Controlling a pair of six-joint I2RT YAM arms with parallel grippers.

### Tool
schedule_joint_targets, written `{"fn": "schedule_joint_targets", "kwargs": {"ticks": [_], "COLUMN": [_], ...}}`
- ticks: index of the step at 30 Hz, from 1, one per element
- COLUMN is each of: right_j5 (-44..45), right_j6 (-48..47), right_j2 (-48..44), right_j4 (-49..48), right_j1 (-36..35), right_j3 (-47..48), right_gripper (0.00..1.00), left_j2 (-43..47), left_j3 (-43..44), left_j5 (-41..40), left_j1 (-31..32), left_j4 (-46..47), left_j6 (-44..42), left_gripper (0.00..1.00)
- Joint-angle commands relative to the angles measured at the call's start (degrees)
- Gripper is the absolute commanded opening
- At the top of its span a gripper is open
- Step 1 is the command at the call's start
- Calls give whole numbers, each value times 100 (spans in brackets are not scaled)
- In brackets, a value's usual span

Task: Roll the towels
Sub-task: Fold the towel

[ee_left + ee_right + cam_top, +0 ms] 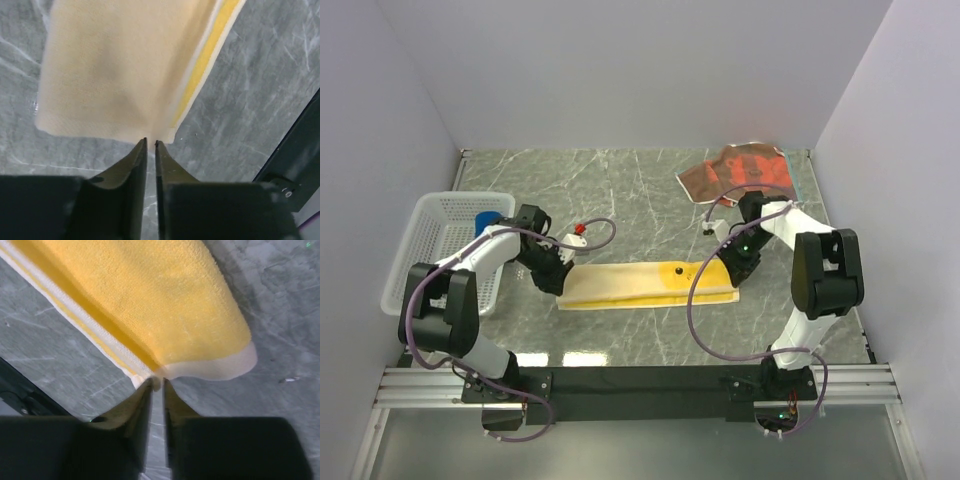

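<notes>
The yellow terry towel with a cream underside (650, 285) lies mid-table, folded lengthwise into a long flat strip and not yet rolled. The left gripper (150, 142) sits at its left end and the right gripper (157, 382) at its right corner. Each claw's jaws stand a thin slit apart at the hem, and it cannot be told whether they pinch cloth. The folding step looks almost finished. Rolling likely comes next, which calls for an even hold across one short edge.

Yellow towel (650, 283) shows a cream face, patterned towel (735, 170) is brown-orange, third towel (485, 220) blue; basket (415, 250) is white, table (620, 190) grey with pale veining.
</notes>
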State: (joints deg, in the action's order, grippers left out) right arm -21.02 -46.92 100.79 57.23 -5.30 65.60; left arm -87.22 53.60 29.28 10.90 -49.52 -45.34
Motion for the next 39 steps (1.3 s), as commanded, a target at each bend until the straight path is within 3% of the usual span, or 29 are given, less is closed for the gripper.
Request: {"fn": "schedule_joint_targets", "kwargs": {"ticks": [1, 3, 4, 10, 17, 27, 32, 35, 39], "right_j5": [28, -77, -122, -490, -474, 632, 1169, 1319, 1241], "right_j6": [-72, -124, -125, 313, 1236, 1755, 2098, 2230, 2397], "right_j2": [-68, -235, -392, -447, 492, 1126, 1294, 1311, 1171], "right_j4": [217, 358, 507, 509, 78, -932, -1275, -1267, -969], "right_j1": [11, 73, 82, 134, 47, -33, -24, 20, 143], "right_j3": [259, 435, 514, 1129, 1394, 928, 1305, 1788, 2281], "right_gripper": [33, 55, 57, 53, 31, 21, 23, 30, 47], "left_j2": [99, 266, 432, 637, 66, -708, -911, -788, -499], "left_j3": [54, 71, 97, 352, 431, 221, 142, 176, 343], "left_j5": [157, 219, 227, 333, 25, -484, -695, -581, -291], "left_j1": [18, 9, 9, 9, 18, 18, 18, 53, 62], "left_j4": [-101, -181, -268, -42, 1119, 1726, 1919, 2077, 2007], "left_j6": [-203, -308, -317, 200, 1369, 2108, 2398, 2591, 2732], "left_gripper": [22, 34, 38, 46, 36, 29, 26, 30, 36]}}
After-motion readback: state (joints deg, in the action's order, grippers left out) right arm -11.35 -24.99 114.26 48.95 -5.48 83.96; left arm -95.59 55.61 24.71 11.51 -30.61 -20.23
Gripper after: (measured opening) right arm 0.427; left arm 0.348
